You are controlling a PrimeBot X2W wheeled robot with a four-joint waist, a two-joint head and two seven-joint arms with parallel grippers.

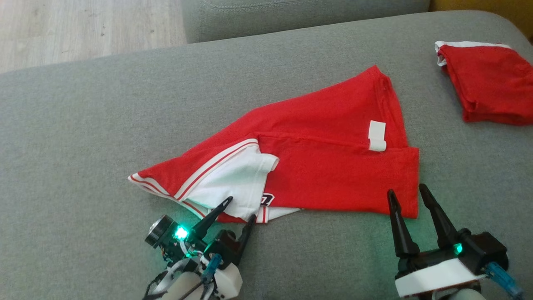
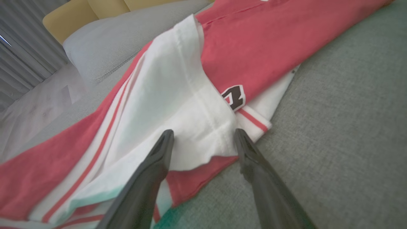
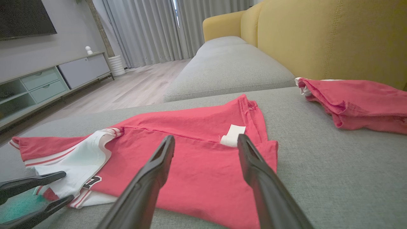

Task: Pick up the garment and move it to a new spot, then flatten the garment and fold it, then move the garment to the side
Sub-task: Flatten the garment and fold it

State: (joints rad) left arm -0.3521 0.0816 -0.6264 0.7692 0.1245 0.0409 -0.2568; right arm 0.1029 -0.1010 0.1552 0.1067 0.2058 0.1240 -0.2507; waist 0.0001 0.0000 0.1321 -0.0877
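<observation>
Head view: red garment point(image 1: 316, 162) lies loosely doubled at cushion point(image 1: 83, 146) centre, flattening, folding and side-move seemingly outstanding; left gripper point(image 1: 242, 207) at 7 o'clock, right gripper point(image 1: 406, 189) at 5 o'clock, both spread wide, empty.

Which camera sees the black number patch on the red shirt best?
The left wrist view: the number patch is close and big, though partly hidden. The head and right wrist views show it tiny.
</observation>
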